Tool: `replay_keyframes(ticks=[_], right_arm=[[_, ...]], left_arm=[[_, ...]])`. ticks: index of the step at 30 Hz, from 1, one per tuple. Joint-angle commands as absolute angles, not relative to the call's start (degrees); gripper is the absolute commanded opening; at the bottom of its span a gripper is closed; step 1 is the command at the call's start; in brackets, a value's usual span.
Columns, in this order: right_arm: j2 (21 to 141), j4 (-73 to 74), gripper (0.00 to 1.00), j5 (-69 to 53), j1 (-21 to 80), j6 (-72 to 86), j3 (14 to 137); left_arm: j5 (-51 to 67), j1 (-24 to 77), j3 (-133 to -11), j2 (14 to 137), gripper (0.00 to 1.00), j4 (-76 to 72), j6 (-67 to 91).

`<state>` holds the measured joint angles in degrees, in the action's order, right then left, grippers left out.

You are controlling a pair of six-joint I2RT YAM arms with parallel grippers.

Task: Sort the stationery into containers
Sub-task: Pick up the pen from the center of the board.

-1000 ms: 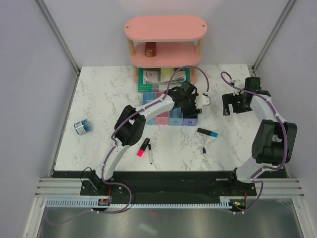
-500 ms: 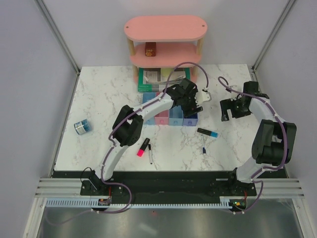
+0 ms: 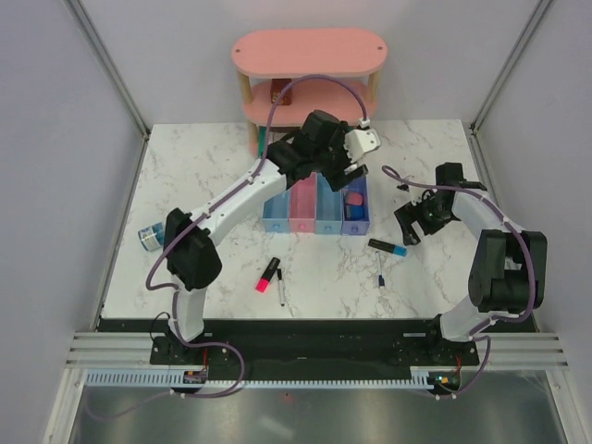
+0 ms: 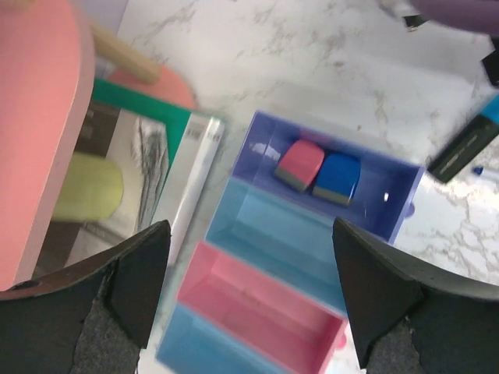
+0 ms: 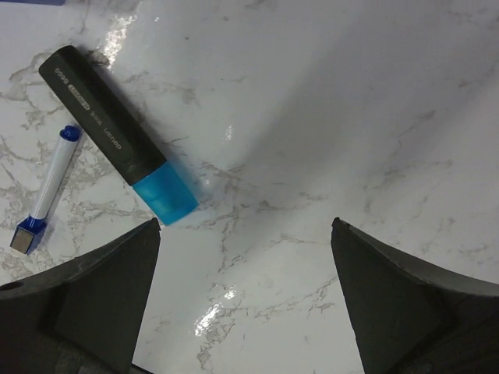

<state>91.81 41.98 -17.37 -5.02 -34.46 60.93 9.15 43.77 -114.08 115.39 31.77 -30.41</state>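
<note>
Purple-blue is the only tray point(image 4: 390, 199) of the tray row point(image 3: 303, 205) with anything in it: the pink eraser point(image 4: 300, 164) lies there, touching a blue block point(image 4: 337, 178). My left fingers point(image 3: 344, 171) hang above the row, spread wide and holding nothing.

On my side of the row, off its purple-blue end, the black-and-blue highlighter point(image 5: 117, 136) lies flat on the surface point(image 3: 203, 185) with a thin pen point(image 5: 47, 191) just beside it. My right fingers point(image 3: 410, 225) hover there, also wide apart and empty.

The wrist view shows the highlighter lying off to one side of the gap, not between the tips. If I go straight down, I expect one tip to land on the barrel and shove or roll it into the pen. I would re-centre first.

The left arm over the row worries me too, because a delivery from the right could clip it.

The pink highlighter point(image 3: 268, 275) and second pen point(image 3: 280, 287) wait on the near side of the row. The tape roll point(image 3: 154, 237) sits well beyond its light-blue end.
</note>
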Motion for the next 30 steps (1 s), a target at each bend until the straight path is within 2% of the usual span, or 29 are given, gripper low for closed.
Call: replay_keyframes(ticks=[1,12,20,22,28,30], right_arm=[[90.3,42.0,0.98,-16.6,-1.8,-39.7,60.0],[94.8,40.1,0.98,-13.9,5.4,-43.9,59.3],[94.7,36.5,0.96,-12.6,7.4,-45.4,54.5],[95.4,35.9,0.89,-12.3,7.5,-45.6,53.8],[96.2,33.7,0.79,-12.2,7.5,-45.9,51.7],[95.8,33.3,0.66,-12.1,7.6,-46.1,51.1]], left_arm=[[7.4,37.6,-104.8,107.3,0.91,36.6,-25.5],[10.6,24.5,-76.8,90.6,0.97,39.3,-27.7],[12.2,18.9,-70.1,85.7,0.98,40.3,-27.9],[12.6,18.8,-69.1,85.2,0.99,40.8,-28.0],[16.4,18.8,-68.1,84.4,0.99,43.9,-27.9],[18.5,18.9,-66.8,83.8,0.99,44.8,-28.3]])
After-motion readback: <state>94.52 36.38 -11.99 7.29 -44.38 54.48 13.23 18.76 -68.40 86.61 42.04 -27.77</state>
